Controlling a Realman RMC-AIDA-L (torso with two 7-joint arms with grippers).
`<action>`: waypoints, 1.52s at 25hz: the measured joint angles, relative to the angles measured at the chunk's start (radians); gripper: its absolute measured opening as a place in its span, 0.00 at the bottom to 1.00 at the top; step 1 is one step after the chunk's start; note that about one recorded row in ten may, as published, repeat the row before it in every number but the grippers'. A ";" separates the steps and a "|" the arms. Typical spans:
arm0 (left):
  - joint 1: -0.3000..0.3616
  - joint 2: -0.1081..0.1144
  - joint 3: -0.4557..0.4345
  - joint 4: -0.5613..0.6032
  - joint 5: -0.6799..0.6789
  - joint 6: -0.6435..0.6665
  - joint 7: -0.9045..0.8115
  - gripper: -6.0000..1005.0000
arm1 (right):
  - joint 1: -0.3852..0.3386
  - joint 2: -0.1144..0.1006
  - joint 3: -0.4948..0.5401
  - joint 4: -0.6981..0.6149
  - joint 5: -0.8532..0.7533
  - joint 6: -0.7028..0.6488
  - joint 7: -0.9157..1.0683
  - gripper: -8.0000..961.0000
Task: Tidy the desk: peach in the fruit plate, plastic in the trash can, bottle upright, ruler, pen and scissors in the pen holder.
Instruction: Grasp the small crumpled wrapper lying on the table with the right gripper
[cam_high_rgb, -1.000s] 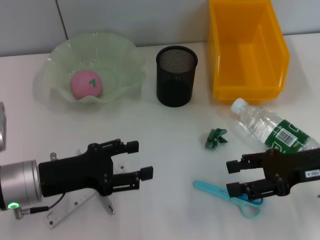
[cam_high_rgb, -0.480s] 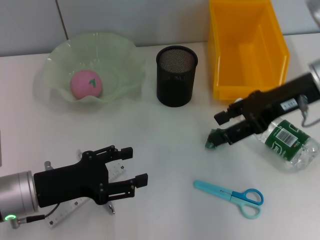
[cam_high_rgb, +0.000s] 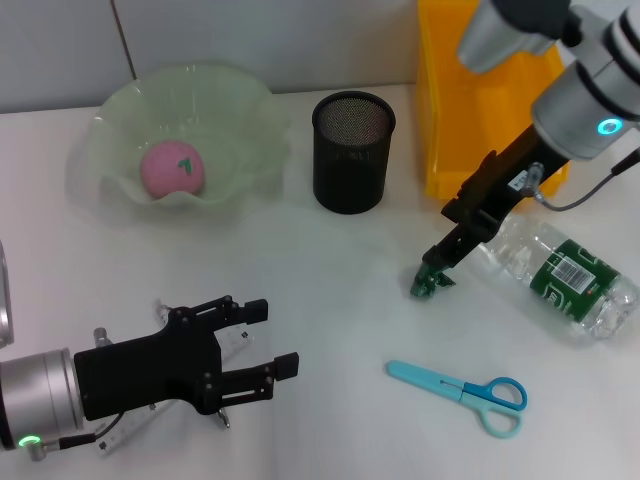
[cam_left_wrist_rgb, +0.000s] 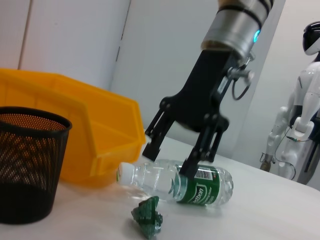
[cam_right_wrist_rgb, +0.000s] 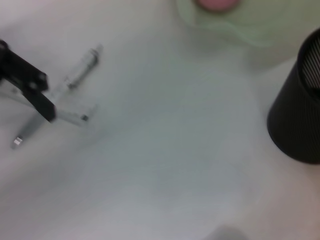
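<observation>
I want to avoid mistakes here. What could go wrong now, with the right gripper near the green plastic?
1. The open right gripper hangs above the small plastic scrap; it may close beside it and miss.
2. The lying bottle is close beside that arm; a nudge could roll it.
3. The left gripper hovers over the ruler and may push it.

Both arms — silver cylindrical wrists, green status light on the left, blue on the right; black angular left gripper and right gripper — thin black cable loops at each wrist
</observation>
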 joint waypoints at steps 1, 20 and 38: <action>-0.001 0.000 0.000 0.000 -0.002 0.000 0.000 0.80 | 0.004 0.007 -0.009 0.006 -0.021 0.013 0.006 0.77; -0.005 0.000 0.000 0.000 -0.016 -0.003 -0.013 0.80 | 0.013 0.033 -0.140 0.192 -0.045 0.237 0.009 0.75; -0.007 0.000 0.000 -0.003 -0.031 -0.004 -0.025 0.80 | 0.014 0.033 -0.207 0.214 -0.016 0.280 0.007 0.74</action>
